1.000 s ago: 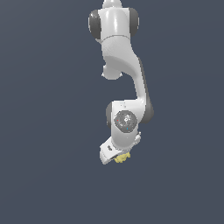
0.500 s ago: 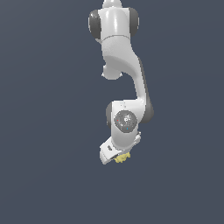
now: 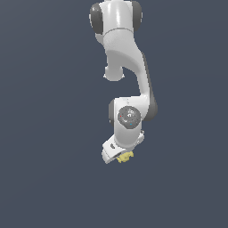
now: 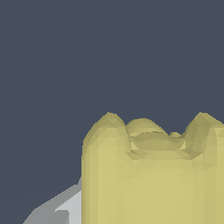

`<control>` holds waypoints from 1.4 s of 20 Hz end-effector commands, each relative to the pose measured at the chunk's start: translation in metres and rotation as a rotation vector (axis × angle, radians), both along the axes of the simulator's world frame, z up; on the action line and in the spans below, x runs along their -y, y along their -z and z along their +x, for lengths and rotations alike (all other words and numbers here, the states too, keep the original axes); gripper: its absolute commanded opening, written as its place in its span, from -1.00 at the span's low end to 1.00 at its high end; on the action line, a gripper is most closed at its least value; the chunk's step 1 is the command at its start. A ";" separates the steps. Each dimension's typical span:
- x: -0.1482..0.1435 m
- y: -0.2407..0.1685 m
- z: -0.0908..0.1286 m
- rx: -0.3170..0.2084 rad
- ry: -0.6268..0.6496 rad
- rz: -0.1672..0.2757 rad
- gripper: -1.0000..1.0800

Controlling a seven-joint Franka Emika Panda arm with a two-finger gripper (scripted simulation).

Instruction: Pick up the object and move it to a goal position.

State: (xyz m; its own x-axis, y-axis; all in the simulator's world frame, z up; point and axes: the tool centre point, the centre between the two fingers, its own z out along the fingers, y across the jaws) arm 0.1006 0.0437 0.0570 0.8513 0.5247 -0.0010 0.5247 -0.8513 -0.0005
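Object [image 3: 126, 156] | pale yellow, ridged | clamped in gripper [image 3: 119, 156] | moved slightly over last second | probably starting towards goal

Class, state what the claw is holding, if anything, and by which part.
The claw seems to hold the pale yellow ridged lump; where exactly it grips cannot be told, since the fingers are hidden.

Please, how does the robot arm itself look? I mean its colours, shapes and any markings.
The arm is glossy white, built of rounded tube-like segments with dark grey bands at the joints. One joint shows a round grey cap with tiny red and blue dots. The claw is a small white blocky piece. No cables are visible.
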 end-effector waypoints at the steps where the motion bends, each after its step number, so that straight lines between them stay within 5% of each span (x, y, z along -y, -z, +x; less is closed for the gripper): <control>1: -0.002 -0.010 -0.005 0.001 0.000 0.000 -1.00; 28: -0.041 -0.219 -0.131 0.001 0.000 -0.002 -1.00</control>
State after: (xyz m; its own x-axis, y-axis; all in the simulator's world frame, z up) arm -0.0213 0.0820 0.2617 0.8511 0.5250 -0.0014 0.5250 -0.8511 0.0018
